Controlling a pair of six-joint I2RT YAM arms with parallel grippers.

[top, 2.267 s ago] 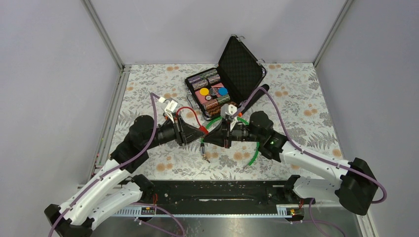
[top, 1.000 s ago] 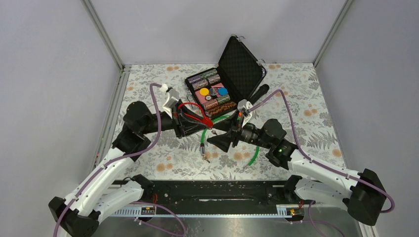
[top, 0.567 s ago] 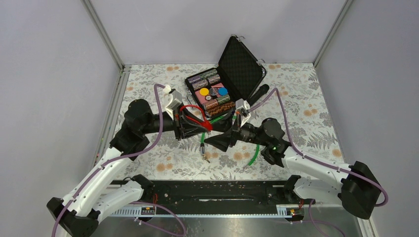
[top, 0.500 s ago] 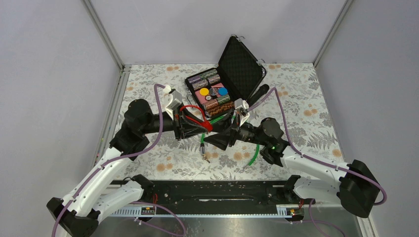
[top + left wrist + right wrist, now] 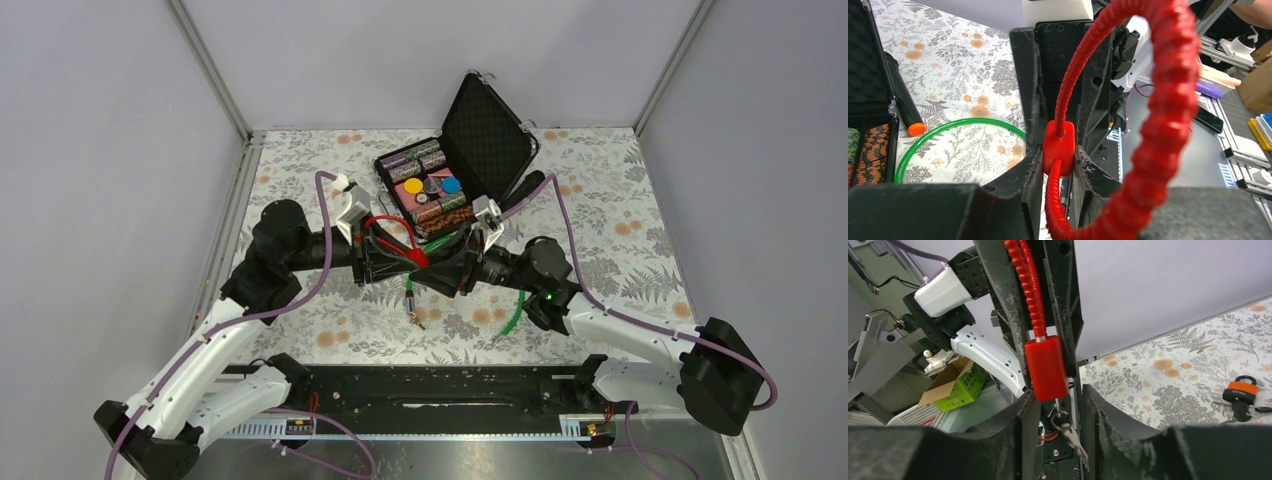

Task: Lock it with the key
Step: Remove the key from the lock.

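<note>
Our left gripper (image 5: 1058,152) clamps the red lock (image 5: 1045,367). The key (image 5: 1071,439) hangs beneath it, between the narrowly parted fingers of our right gripper (image 5: 1059,407), seemingly untouched. It's tiny, stiff, slick and swinging, so we'd pinch its flat head.

Your top view looks steeply down from high behind the near edge and takes in the whole table (image 5: 620,200). Your two wrist cameras face each other at very close range. All three views share the red cable lock (image 5: 1058,146).

White arms (image 5: 205,355), blk joints (image 5: 280,232), purple cables (image 5: 319,205), scuffed blk fingers (image 5: 1024,100), green LED (image 5: 549,296) on rt.
</note>
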